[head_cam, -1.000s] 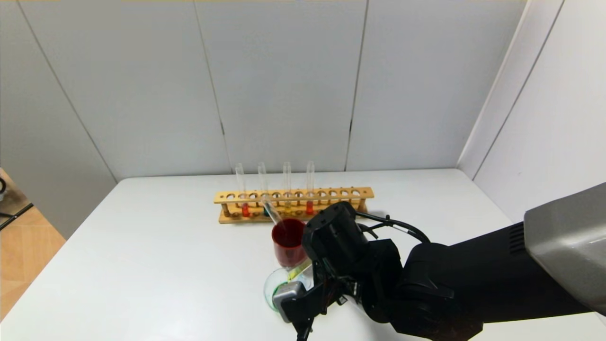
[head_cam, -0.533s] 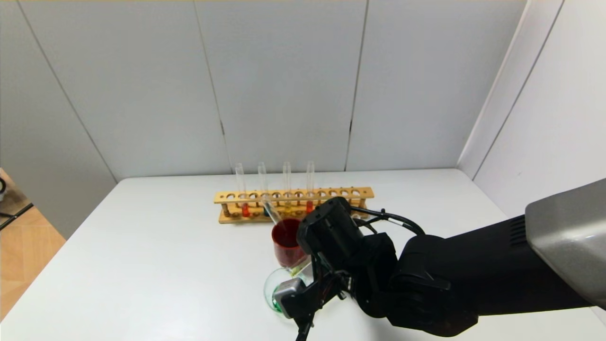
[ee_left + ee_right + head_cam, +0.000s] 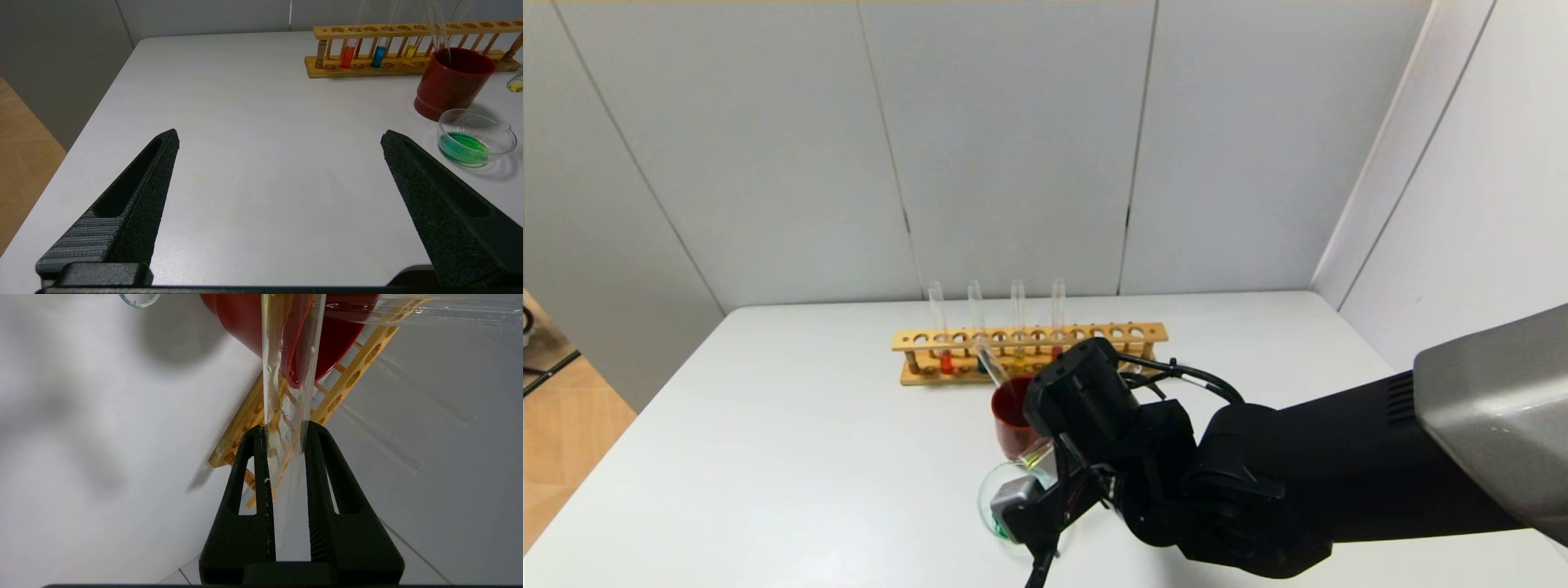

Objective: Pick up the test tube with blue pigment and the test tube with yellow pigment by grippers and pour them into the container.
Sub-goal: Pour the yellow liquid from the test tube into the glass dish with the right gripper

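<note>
My right gripper (image 3: 284, 430) is shut on the test tube with yellow pigment (image 3: 288, 371). It holds the tube tilted beside the red cup, just above the far rim of the container (image 3: 995, 500). Yellow liquid shows in the tube in the head view (image 3: 1037, 459) and at its round end in the left wrist view (image 3: 515, 85). The container (image 3: 476, 136) holds green liquid. A test tube with blue pigment (image 3: 378, 56) stands in the wooden rack (image 3: 1029, 336). My left gripper (image 3: 280, 136) is open and empty over bare table, left of the container.
A dark red cup (image 3: 1011, 416) stands between the rack and the container, with an empty clear tube (image 3: 990, 361) leaning in it. The rack also holds two tubes with red liquid (image 3: 946, 361) and one with yellow (image 3: 1018, 355). The table's left edge (image 3: 102, 102) is near.
My right hand has moved a little left and toward the rack with the tube, and the yellow liquid has shifted closer to the red cup. The left gripper's earlier position is not shown.
</note>
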`<state>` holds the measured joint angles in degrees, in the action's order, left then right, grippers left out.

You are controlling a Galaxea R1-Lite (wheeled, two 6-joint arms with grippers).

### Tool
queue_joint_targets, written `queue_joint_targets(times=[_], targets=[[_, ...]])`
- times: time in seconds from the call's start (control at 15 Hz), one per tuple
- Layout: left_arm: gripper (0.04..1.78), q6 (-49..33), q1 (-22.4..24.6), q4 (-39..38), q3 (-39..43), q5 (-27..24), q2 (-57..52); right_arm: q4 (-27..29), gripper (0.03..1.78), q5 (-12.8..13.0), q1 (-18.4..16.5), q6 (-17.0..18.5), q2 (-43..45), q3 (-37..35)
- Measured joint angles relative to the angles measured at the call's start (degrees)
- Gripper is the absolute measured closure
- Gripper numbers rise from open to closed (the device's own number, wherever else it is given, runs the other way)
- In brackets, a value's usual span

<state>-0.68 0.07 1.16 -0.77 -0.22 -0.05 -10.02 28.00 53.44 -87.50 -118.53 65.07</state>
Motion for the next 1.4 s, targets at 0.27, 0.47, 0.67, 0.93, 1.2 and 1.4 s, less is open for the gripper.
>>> queue_joint_targets(times=[0.27, 0.47, 0.67, 0.93, 1.2, 1.4], targets=[[0.07, 0.0, 0.0, 0.0, 0.0, 0.0, 0.0, 0.0, 1.49, 1.4, 0.0, -1.5, -0.5, 0.7], [0.07, 0.0, 0.0, 0.0, 0.0, 0.0, 0.0, 0.0, 1.49, 1.5, 0.0, -2.2, -0.8, 1.1], [0.07, 0.0, 0.0, 0.0, 0.0, 0.0, 0.0, 0.0, 1.49, 1.6, 0.3, -3.3, -1.1, 1.7], [0.07, 0.0, 0.0, 0.0, 0.0, 0.0, 0.0, 0.0, 1.49, 4.2, 1.2, -4.9, -1.1, 2.0], [0.07, 0.0, 0.0, 0.0, 0.0, 0.0, 0.0, 0.0, 1.49, 4.9, 1.5, -6.0, -1.1, 2.0], [0.07, 0.0, 0.0, 0.0, 0.0, 0.0, 0.0, 0.0, 1.49, 5.4, 1.7, -6.8, -1.2, 2.1]])
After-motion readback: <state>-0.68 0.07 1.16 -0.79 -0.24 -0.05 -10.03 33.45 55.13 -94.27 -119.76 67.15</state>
